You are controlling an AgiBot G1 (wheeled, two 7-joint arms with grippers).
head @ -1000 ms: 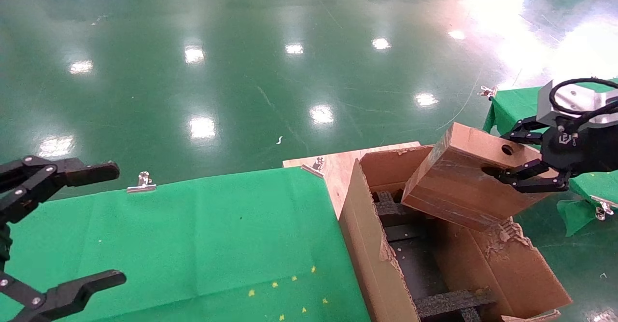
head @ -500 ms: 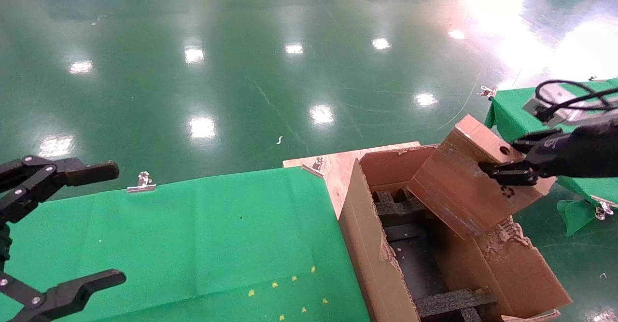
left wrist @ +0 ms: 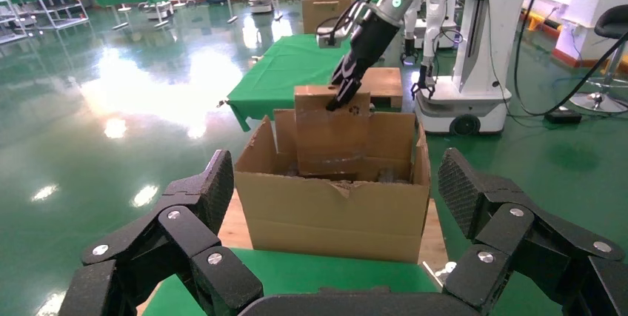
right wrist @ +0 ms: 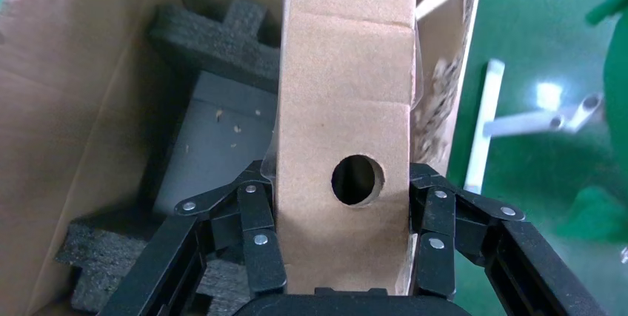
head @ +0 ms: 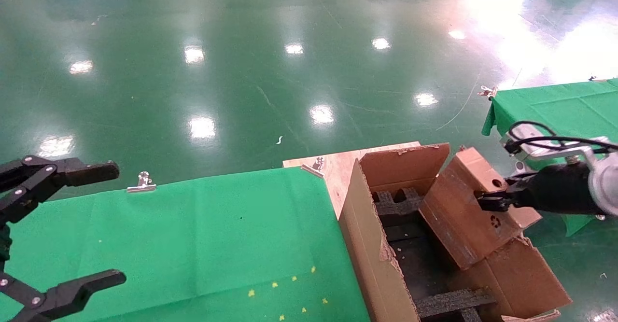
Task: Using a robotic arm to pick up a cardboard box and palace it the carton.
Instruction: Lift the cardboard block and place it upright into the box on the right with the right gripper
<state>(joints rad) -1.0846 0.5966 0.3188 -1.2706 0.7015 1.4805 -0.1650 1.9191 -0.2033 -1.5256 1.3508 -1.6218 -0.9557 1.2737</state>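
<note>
While right claw grips cardboard box, foam inserts beneath

The setting is an industrial robot test hall. A glossy green epoxy floor reflects overhead lights. Green cloth-covered worktops are secured with silver binder clips. Metal storage racks and a white wheeled robot base stand behind.
</note>
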